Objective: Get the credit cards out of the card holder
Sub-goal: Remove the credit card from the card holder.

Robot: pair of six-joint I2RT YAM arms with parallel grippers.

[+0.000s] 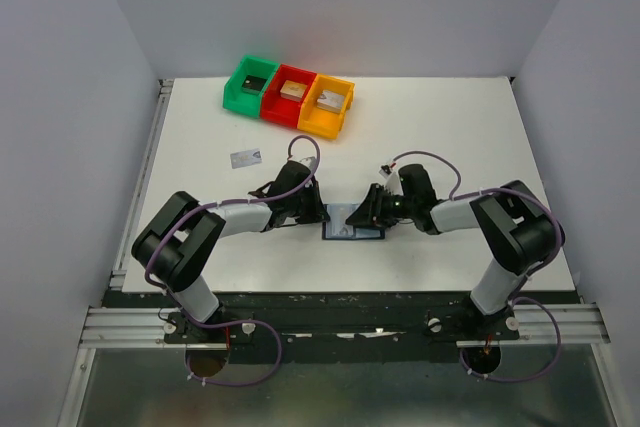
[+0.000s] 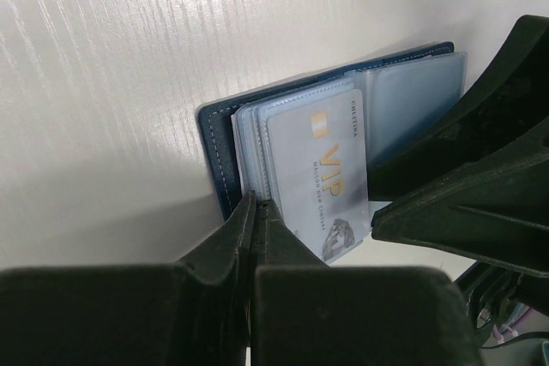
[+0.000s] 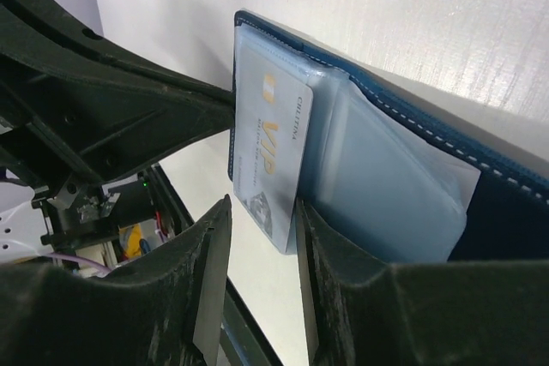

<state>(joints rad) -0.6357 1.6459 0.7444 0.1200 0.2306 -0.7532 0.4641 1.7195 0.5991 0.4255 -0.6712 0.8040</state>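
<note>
Clearly the job is in its early part: the card holder (image 1: 352, 228) lies open near the middle of the surface (image 1: 450, 127), close to its 6 o'clock edge, and only one silver-grey card (image 1: 245, 157) lies loose, at 10 o'clock from the holder. A second one, the VIP card (image 3: 268, 152), juts partway out of its clear sleeves (image 3: 377, 177) but is not yet free. How many more sit inside the sleeves I cannot tell, so I judge most of the emptying is left. The right hand (image 3: 263, 212), at 3 o'clock, has its fingers partly spread on either side of the jutting end of that card; whether they already press it I cannot tell. The left hand (image 2: 255, 212), at 9 o'clock, is pressed together with its tip at the holder's near edge, probably pinning it, though a nipped sleeve cannot be ruled out. For room, the two hands crowd the holder from both sides. The widest bare stretch lies from 12 to 2 o'clock, short of the green bin (image 1: 237, 97), red bin (image 1: 280, 115) and orange bin (image 1: 318, 125) at 11 o'clock.
</note>
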